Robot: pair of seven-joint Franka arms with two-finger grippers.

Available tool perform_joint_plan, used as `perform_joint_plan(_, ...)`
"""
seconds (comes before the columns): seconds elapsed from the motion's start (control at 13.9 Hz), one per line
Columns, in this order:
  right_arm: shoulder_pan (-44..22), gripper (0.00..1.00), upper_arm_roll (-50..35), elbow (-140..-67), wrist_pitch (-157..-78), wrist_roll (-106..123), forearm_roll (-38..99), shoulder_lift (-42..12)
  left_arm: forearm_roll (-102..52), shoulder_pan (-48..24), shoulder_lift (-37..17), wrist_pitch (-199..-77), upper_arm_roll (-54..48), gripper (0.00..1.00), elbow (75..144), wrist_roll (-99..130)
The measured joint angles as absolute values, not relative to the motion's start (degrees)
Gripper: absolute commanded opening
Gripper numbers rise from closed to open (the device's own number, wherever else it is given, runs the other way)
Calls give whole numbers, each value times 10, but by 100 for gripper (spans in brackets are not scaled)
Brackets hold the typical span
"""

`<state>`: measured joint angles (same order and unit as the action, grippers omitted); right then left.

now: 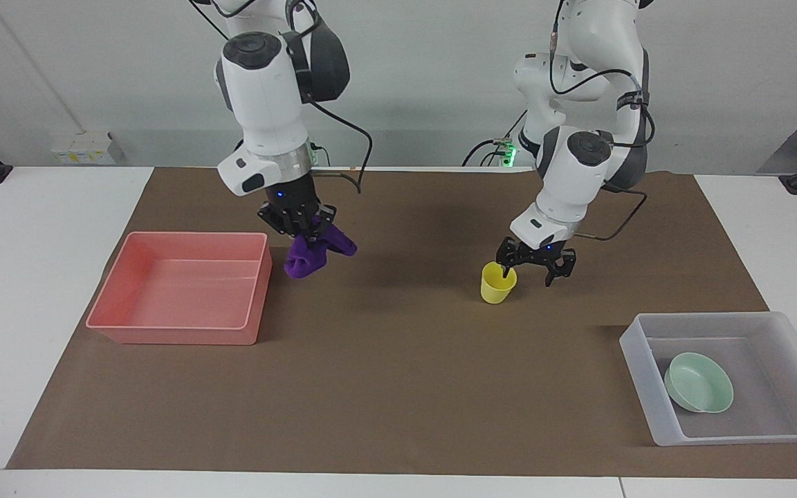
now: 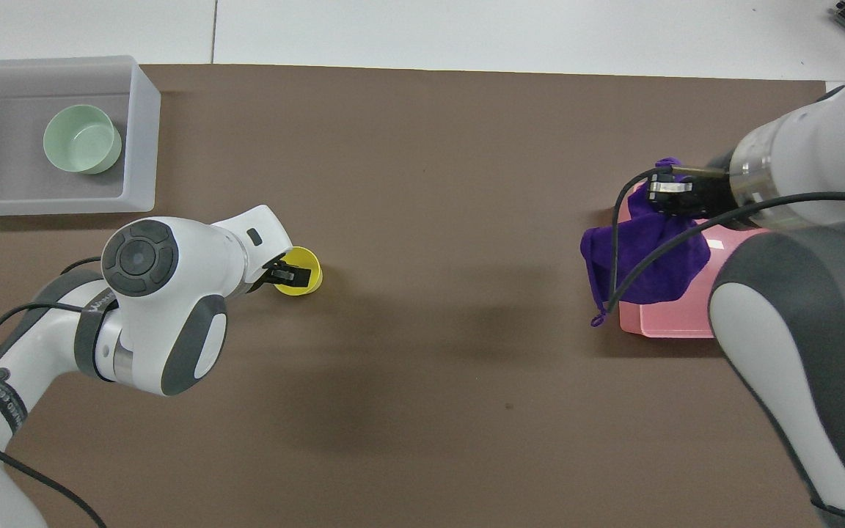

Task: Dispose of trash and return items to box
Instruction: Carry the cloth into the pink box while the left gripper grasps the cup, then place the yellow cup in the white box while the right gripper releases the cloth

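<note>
My right gripper (image 1: 299, 225) is shut on the purple rag (image 1: 308, 254) and holds it up in the air over the mat, close by the pink tray's wall. The rag hangs bunched with a thin tail in the overhead view (image 2: 646, 257). My left gripper (image 1: 528, 273) is open and low at the yellow cup (image 1: 495, 289), with one finger inside the rim and the other outside it. The cup (image 2: 301, 258) stands upright mid-mat. The mint-green bowl (image 1: 699, 382) lies in the translucent box (image 1: 647, 398) at the left arm's end.
The pink tray (image 1: 170, 333) sits on the brown mat at the right arm's end, with nothing in it. In the overhead view the right arm covers most of it (image 2: 675, 319). The box (image 2: 142, 132) lies farther from the robots than the cup.
</note>
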<state>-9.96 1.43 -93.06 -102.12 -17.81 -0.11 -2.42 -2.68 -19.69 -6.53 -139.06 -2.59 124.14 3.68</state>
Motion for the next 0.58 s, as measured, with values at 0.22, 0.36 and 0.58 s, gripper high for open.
perform_joint_plan(0.22,-48,0,16,-939,-1019,-92,0,-22,-27,-201,-65,-1402,-26,0,1248,89)
perform_joint_plan(0.36,-18,0,16,-962,-1039,-47,0,-19,-27,-204,-65,-1413,-26,0,1248,116)
perform_joint_plan(0.58,14,0,17,-1015,-1106,-6,0,-15,-27,-205,-65,-1418,-22,0,1245,124)
